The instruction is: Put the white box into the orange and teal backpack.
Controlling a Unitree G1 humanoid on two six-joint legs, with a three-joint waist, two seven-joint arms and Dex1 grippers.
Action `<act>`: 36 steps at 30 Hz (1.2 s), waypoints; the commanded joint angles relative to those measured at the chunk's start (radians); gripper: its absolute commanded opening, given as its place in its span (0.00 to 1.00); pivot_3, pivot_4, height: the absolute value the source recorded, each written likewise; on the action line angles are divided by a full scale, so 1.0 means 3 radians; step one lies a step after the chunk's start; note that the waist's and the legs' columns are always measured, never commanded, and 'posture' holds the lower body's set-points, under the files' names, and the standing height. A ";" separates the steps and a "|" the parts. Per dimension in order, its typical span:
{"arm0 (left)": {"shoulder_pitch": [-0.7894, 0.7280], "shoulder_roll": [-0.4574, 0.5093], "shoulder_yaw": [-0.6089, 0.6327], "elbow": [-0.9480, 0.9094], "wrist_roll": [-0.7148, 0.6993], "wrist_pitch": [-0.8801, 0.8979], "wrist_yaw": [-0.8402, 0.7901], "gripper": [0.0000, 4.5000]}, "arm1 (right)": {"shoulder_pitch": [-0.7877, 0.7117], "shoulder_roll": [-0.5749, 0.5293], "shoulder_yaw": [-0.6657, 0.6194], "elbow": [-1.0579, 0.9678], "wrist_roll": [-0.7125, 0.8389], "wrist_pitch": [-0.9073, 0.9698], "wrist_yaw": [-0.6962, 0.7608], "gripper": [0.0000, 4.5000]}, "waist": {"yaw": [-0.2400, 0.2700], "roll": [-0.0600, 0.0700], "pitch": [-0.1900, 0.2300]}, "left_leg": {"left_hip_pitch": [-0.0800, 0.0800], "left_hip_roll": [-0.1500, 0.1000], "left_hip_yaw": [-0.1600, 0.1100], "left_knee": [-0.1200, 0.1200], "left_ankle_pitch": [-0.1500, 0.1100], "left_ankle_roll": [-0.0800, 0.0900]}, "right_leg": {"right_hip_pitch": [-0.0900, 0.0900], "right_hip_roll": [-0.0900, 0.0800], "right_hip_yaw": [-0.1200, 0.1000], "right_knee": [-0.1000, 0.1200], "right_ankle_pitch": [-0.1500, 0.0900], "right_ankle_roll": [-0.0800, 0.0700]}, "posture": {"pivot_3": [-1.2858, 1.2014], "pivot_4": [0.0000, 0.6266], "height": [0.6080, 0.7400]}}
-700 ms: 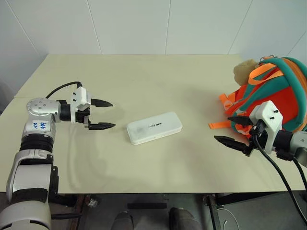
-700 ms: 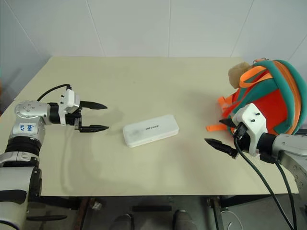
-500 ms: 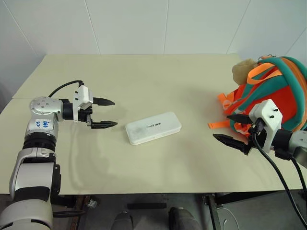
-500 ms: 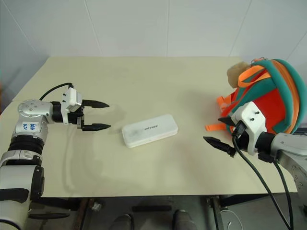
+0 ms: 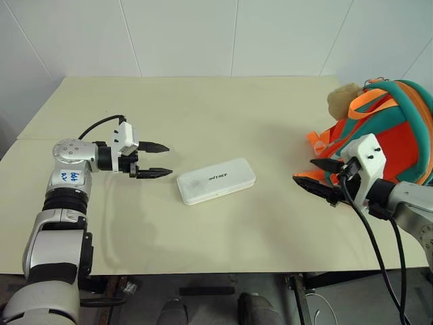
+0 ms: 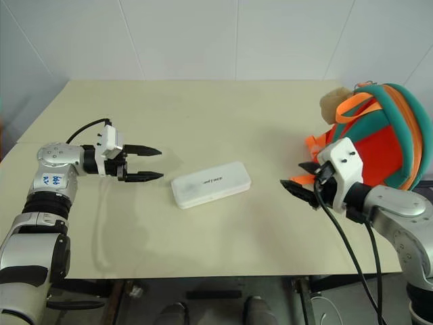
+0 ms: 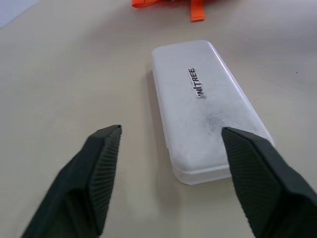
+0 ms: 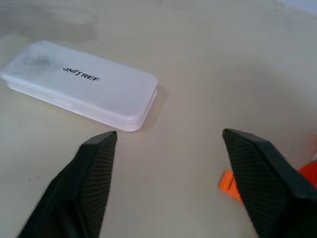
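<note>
Beside white box — left fingers level, spread.

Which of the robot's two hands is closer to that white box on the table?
The left. The left gripper sits just beside one end of the white box, fingers open toward it. The right gripper is farther off, by the orange and teal backpack.

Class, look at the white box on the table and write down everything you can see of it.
The white box is a flat oblong case with rounded corners, smooth like plastic, with a seam round its side and small dark lettering on top. It lies closed and flat on the beige table, slightly askew, between both grippers, nearer the left one. Only the table touches it.
</note>
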 commanded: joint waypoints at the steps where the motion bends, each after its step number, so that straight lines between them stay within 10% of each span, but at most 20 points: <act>1: -0.0075 0.0045 0.0055 -0.0103 -0.0056 0.0074 -0.0038 0.52 | -0.0115 0.0038 0.0029 -0.0026 -0.0080 -0.0139 -0.0052 0.51 | 0.0000 0.0000 0.0000 | 0.0000 0.0000 0.0000 0.0000 0.0000 0.0000 | 0.0000 0.0000 0.0000 0.0000 0.0000 0.0000 | 0.52 0.24 1.00; 8: -0.0012 0.0050 -0.0080 -0.0107 0.0118 0.0211 0.0038 0.04 | -0.0177 0.0146 0.0301 0.0254 -0.0478 -0.0437 -0.0116 0.00 | 0.0002 0.0000 0.0000 | 0.0000 0.0000 0.0001 0.0000 0.0000 0.0000 | 0.0000 0.0000 0.0000 -0.0001 0.0000 0.0001 | 0.52 0.24 1.00; 36: 0.1057 -0.0247 0.0015 -0.1432 -0.0253 0.1772 0.0729 0.01 | -0.1525 0.1177 0.1187 0.2745 -0.1593 -0.1362 -0.0017 0.00 | -0.0010 0.0000 0.0000 | 0.0000 0.0001 0.0006 -0.0001 0.0000 0.0000 | -0.0007 0.0002 0.0004 0.0008 0.0004 0.0006 | 0.52 0.24 1.00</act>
